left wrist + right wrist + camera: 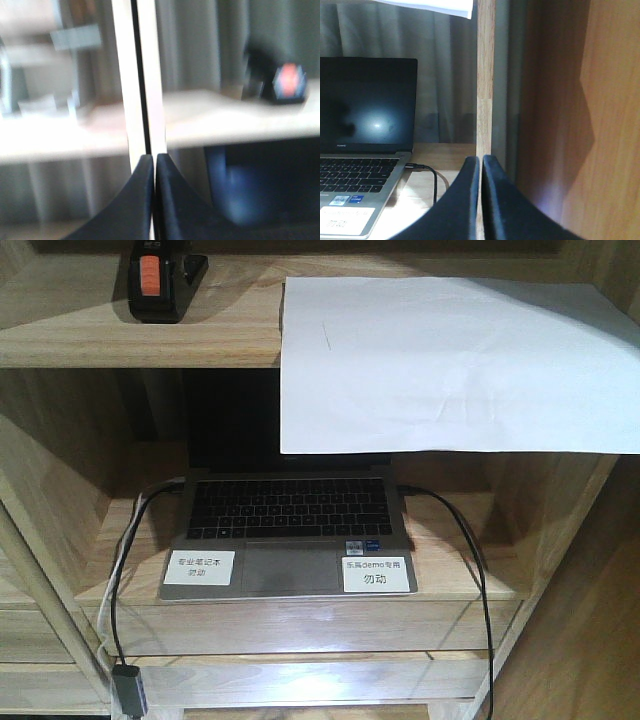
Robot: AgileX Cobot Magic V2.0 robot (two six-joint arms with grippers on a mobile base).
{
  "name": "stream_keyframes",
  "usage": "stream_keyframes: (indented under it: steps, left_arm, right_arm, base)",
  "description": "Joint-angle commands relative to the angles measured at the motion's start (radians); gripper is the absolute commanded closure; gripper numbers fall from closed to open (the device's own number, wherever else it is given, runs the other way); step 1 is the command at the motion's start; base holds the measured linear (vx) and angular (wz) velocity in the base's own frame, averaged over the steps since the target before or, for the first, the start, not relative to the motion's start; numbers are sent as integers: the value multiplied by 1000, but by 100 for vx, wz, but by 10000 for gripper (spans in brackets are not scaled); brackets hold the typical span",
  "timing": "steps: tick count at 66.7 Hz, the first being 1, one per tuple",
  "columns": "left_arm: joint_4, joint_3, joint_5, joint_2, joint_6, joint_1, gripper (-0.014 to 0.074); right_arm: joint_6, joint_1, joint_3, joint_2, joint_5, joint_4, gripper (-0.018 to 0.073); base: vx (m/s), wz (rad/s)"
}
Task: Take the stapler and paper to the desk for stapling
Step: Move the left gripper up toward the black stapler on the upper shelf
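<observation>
The black stapler (158, 282) with its orange-red patch lies on the upper shelf (120, 335) at the left; it also shows blurred in the left wrist view (282, 82) at the far right. A white sheet of paper (450, 365) lies on the same shelf to the right and hangs down over its front edge; its corner (437, 6) shows at the top of the right wrist view. My left gripper (153, 159) is shut and empty, in front of a pale upright post. My right gripper (480, 160) is shut and empty, facing a wooden divider. The desk is out of view.
An open laptop (290, 530) with two white labels sits on the lower shelf (460, 570), black cables (470, 550) trailing off both sides. Wooden shelf walls (600, 120) close in on the right. A thin upright post (137, 75) stands just ahead of the left gripper.
</observation>
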Motion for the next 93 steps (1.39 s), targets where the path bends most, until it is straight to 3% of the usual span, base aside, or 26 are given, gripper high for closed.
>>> stream_keyframes:
  steps: [1, 29, 40, 51, 60, 86, 93]
  left_arm:
    - [-4, -45, -52, 35, -7, -4, 603]
    - [-4, -43, -56, 35, -15, -4, 564]
    - [-4, -43, -56, 35, -15, -4, 450]
    - [-6, -43, -55, 35, -15, -4, 261]
    - [-39, -43, -54, 35, -15, -4, 159]
    - [-61, -43, -40, 35, -14, -7, 147]
    - [-76, -43, -41, 35, -7, -54, 147]
  right_arm:
    - [-1, -2, 3, -15, -73, -1, 568]
    - [-1, -2, 3, -15, -73, -1, 568]
    - [-1, -2, 3, -15, -73, -1, 568]
    - [-1, -2, 3, -15, -73, -1, 568]
    - [-1, -2, 3, -15, -73, -1, 568]
    - [-1, -2, 3, -15, -73, -1, 568]
    - [-1, -2, 3, -15, -73, -1, 568]
  base:
    - [0, 0]
    - [0, 0]
    - [0, 0]
    - [0, 0]
    - [0, 0]
    - [0, 0]
    - [0, 0]
